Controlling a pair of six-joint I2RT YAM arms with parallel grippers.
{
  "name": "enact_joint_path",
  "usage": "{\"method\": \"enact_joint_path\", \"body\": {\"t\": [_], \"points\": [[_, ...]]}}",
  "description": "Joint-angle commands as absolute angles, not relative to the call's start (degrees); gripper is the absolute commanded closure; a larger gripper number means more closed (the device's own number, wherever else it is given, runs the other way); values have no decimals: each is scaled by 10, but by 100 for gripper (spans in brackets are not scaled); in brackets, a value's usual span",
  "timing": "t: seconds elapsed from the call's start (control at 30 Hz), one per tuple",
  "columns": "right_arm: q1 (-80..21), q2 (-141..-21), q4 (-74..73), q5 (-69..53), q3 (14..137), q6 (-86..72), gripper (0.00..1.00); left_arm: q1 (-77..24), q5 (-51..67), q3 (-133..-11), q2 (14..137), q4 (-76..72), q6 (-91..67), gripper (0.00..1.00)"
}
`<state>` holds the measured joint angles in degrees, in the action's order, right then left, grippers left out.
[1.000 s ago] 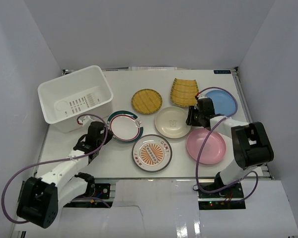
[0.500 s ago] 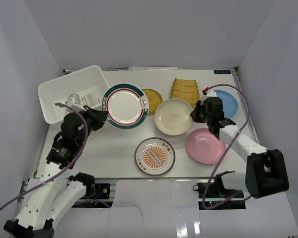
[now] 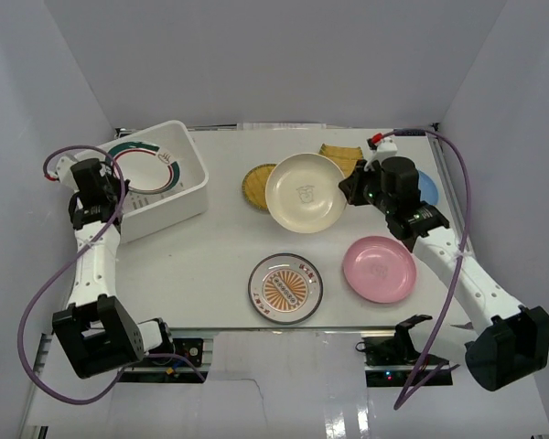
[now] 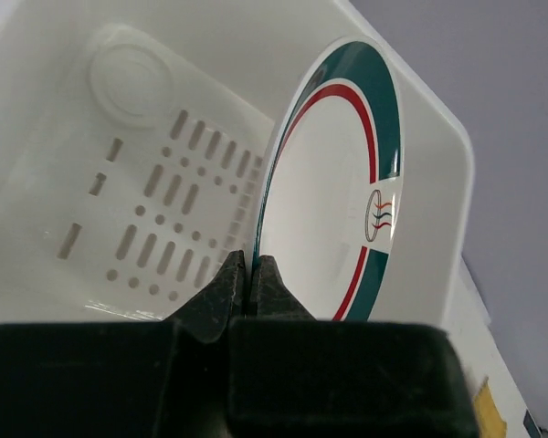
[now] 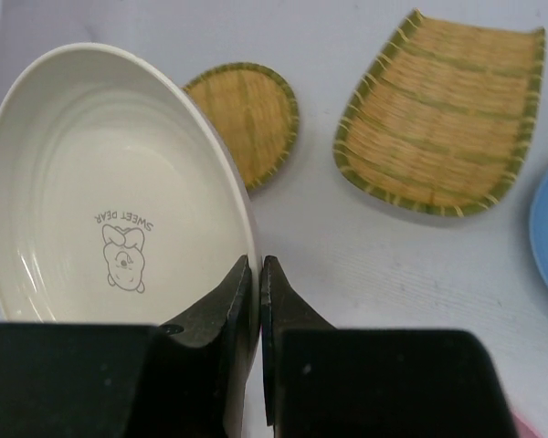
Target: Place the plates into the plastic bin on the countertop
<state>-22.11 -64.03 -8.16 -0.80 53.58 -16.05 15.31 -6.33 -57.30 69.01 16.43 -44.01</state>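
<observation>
Green-rimmed plate (image 4: 333, 210) hangs partly inside the plastic bin (image 3: 165, 218) at ten o'clock, pinched by the left gripper (image 4: 253, 274). The right gripper (image 5: 258, 274) nips the cream plate (image 5: 100, 192) at its right edge, seemingly a shallow rim hold, so it could slip.

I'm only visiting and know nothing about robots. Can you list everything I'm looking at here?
plastic bin: one, white, far left of the countertop
green-rimmed plate: one, white with green and red rim, held on edge over the bin's inside
cream plate: one, cream, held up over the middle
round woven plate: one, yellow, far middle
rectangular woven plate: one, yellow, far right
blue plate: one, light blue, right side, partly hidden
pink plate: one, pink, near right
patterned plate: one, white with orange centre, near middle
left gripper: black, shut on the green-rimmed plate
right gripper: black, shut on the cream plate
</observation>
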Motion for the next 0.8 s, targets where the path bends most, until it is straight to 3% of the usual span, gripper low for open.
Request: {"method": "enact_joint_path", "body": {"t": [0.0, 0.1, 0.13, 0.17, 0.2, 0.23, 0.27, 0.33, 0.43, 0.53, 0.63, 0.67, 0.77], "points": [[-278, -685, -62, -7, 626, -167, 92, 170, -34, -581, 707, 131, -436, 100], [-336, -757, -50, 25, 685, -172, 92, 173, -21, -575, 745, 125, -431, 98], [-349, -779, -51, 31, 738, -172, 92, 173, -16, -575, 754, 127, -431, 90], [-375, -827, -52, 35, 765, -173, 92, 174, -11, -574, 765, 128, -430, 79], [-387, -853, -48, 48, 794, -173, 92, 175, -1, -577, 766, 131, -428, 53], [-399, -879, -47, 55, 856, -173, 92, 176, 8, -577, 763, 134, -424, 38], [-414, -937, -52, 61, 893, -172, 92, 175, 24, -577, 742, 132, -424, 25], [-424, -1030, -75, 68, 971, -176, 92, 176, 55, -568, 709, 126, -425, 10], [-443, -1136, -94, 77, 1119, -182, 92, 170, 90, -545, 625, 128, -431, 9], [-466, -1227, -90, 89, 1235, -182, 92, 151, 104, -519, 537, 175, -427, 14], [-489, -1299, -77, 94, 1316, -185, 92, 104, 99, -500, 477, 246, -404, 25], [-502, -1309, -49, 96, 1318, -188, 92, 79, 95, -481, 459, 263, -393, 33], [-527, -1342, -7, 103, 1320, -192, 92, 52, 63, -467, 373, 337, -374, 41]]}}
